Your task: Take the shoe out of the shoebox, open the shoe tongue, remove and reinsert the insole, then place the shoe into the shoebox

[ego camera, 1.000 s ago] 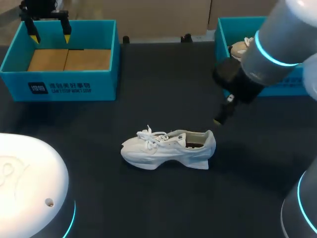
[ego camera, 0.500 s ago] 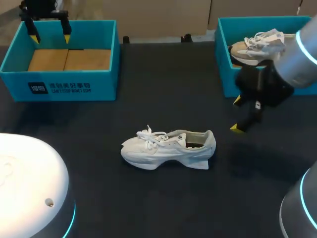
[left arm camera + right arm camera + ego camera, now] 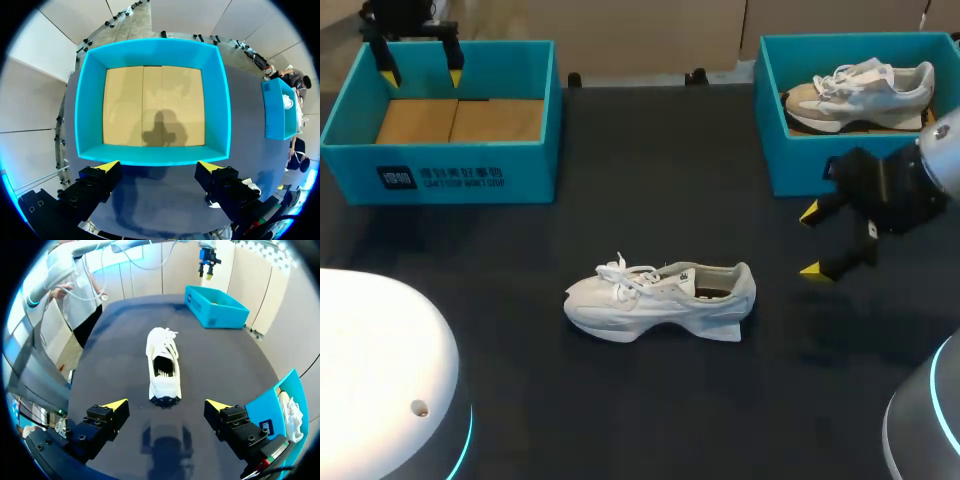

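The right gripper point(image 3: 810, 242) has drawn back from the shoe point(image 3: 660, 300) toward the right box point(image 3: 775, 165), fingers spread, empty. The shoe stays upright mid-table (outside both boxes), so boxing it likely remains. The left gripper point(image 3: 420, 62), fingers apart, hangs over the left box point(image 3: 440, 178).

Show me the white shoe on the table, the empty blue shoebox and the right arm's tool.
white shoe point(image 3: 655, 300), head view, its side at midfoot.
empty shoebox point(image 3: 440, 178), head view, its front wall.
right tool point(image 3: 811, 241), head view, midway between its yellow tips.
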You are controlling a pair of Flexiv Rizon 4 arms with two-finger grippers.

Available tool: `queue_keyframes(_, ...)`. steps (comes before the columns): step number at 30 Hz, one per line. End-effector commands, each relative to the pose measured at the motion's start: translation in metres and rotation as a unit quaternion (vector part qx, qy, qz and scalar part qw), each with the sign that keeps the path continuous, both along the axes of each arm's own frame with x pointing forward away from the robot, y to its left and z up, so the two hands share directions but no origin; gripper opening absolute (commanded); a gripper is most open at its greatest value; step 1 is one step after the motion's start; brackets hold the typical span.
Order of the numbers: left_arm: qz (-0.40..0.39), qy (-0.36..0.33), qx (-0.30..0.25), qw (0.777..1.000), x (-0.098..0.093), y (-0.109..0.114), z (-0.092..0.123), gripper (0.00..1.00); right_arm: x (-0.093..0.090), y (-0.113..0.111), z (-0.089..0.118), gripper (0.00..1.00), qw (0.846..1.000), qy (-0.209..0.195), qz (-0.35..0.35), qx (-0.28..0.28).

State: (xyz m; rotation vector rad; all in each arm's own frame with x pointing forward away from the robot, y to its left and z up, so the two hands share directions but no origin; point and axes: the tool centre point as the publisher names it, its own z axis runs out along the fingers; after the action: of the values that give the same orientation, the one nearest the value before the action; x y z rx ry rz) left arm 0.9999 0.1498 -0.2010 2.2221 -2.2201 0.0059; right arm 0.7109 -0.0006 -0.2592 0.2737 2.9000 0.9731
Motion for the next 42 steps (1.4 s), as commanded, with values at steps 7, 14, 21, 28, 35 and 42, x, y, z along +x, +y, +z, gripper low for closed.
queue_keyframes(7, 0.000, 0.000, 0.001, 1.000, 0.000, 0.000, 0.000, 1.00, -0.003, -0.002, -0.003, 1.00, 1.000, -0.008, 0.000, 0.024)
queue_keyframes(14, 0.000, 0.000, 0.001, 1.000, 0.000, 0.000, 0.000, 1.00, -0.001, -0.003, -0.012, 1.00, 0.998, -0.048, 0.014, 0.029)
queue_keyframes(21, 0.000, 0.000, 0.001, 1.000, 0.000, 0.000, 0.000, 1.00, -0.001, -0.007, -0.026, 1.00, 0.996, -0.062, 0.039, 0.055)
queue_keyframes(28, 0.000, 0.000, 0.001, 1.000, 0.000, 0.000, 0.000, 1.00, -0.003, -0.014, -0.051, 1.00, 0.994, -0.048, 0.055, 0.079)
queue_keyframes(35, 0.000, 0.000, 0.001, 1.000, 0.000, 0.000, 0.000, 1.00, -0.006, -0.022, -0.072, 1.00, 0.992, -0.048, 0.035, 0.113)
queue_keyframes(42, 0.000, 0.000, 0.001, 1.000, 0.000, 0.000, 0.000, 1.00, -0.003, -0.023, -0.090, 1.00, 0.987, -0.058, 0.034, 0.149)
